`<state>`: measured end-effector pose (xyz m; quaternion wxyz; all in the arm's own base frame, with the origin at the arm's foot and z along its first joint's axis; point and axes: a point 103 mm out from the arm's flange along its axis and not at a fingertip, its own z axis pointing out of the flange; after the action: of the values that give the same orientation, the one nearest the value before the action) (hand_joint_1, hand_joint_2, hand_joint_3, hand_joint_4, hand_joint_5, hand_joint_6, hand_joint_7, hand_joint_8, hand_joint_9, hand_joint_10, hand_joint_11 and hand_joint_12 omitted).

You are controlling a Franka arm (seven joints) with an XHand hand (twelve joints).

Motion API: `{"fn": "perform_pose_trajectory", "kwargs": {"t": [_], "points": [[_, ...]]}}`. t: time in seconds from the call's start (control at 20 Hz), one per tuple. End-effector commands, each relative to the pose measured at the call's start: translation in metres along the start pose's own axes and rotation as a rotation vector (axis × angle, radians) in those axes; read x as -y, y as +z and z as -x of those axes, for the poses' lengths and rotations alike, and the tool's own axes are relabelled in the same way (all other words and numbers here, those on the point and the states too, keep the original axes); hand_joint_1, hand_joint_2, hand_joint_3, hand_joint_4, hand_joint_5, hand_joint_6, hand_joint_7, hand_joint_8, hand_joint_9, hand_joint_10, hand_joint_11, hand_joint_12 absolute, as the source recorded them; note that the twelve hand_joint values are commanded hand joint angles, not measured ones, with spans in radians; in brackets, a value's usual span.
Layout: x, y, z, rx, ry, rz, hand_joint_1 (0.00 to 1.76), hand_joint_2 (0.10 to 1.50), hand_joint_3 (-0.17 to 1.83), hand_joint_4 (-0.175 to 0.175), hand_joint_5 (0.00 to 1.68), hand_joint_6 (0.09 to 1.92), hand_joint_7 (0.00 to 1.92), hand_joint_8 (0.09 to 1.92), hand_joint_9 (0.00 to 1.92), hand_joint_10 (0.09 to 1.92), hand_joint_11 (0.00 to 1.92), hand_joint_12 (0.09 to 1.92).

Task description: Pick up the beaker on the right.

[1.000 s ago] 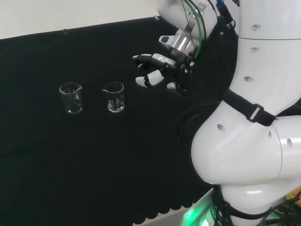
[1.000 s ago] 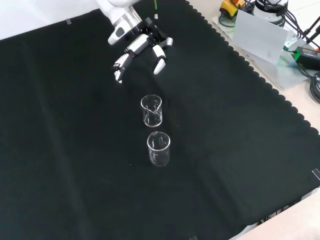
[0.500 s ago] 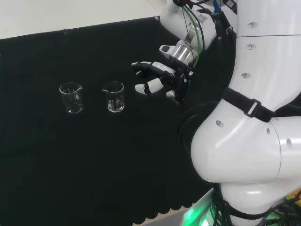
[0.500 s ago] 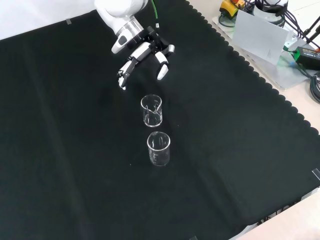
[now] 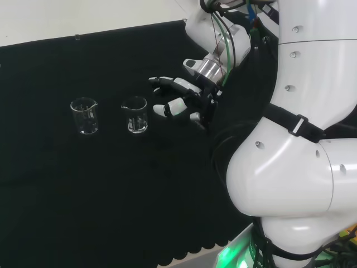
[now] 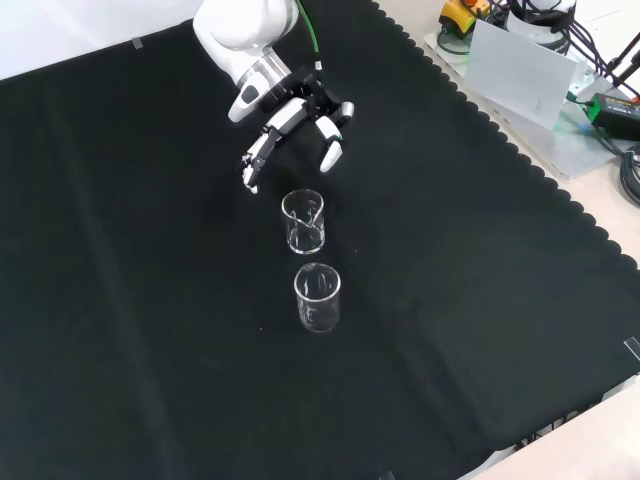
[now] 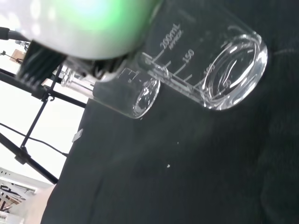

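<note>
Hand [image 5: 192, 100]: fingers spread and relaxed, grasping nothing, just beside the nearer beaker.
Nearer beaker [image 5: 134, 115]: upright mid-tabletop.
Other beaker [image 5: 85, 116]: upright, beside it.

A black cloth [image 6: 150, 330] with a scalloped edge covers the bench, with pale bench surface [image 6: 600, 440] showing past its near right corner in the front view, where a white card [image 6: 520, 72] and cables [image 6: 625, 150] sit at the far right.
</note>
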<state>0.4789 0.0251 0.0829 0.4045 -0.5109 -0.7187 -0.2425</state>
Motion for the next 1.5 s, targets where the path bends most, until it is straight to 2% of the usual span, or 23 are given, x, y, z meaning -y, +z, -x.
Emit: {"fn": "perform_pose_trajectory", "kwargs": {"t": [0.05, 0.3, 0.8, 1.25, 1.5], "points": [[0.001, 0.006, 0.003, -0.010, -0.004, 0.006, 1.00, 0.29, 1.15, -0.102, 0.21, 0.09, 0.09, 0.68, 0.26, 0.73, 0.00, 1.19], [0.003, 0.011, 0.006, -0.033, -0.005, 0.015, 0.99, 0.29, 1.14, -0.102, 0.22, 0.09, 0.09, 0.69, 0.26, 0.73, 0.00, 1.20], [-0.006, 0.028, 0.003, -0.053, -0.023, -0.017, 0.99, 0.29, 1.13, -0.103, 0.24, 0.09, 0.11, 0.69, 0.27, 0.74, 0.00, 1.20], [-0.011, 0.035, 0.004, -0.098, -0.031, 0.001, 0.99, 0.29, 1.13, -0.101, 0.29, 0.09, 0.15, 0.71, 0.29, 0.74, 0.00, 1.21], [-0.012, 0.034, 0.005, -0.107, -0.036, 0.009, 0.94, 0.29, 1.09, -0.097, 0.26, 0.09, 0.15, 0.70, 0.29, 0.74, 0.00, 1.22]]}}
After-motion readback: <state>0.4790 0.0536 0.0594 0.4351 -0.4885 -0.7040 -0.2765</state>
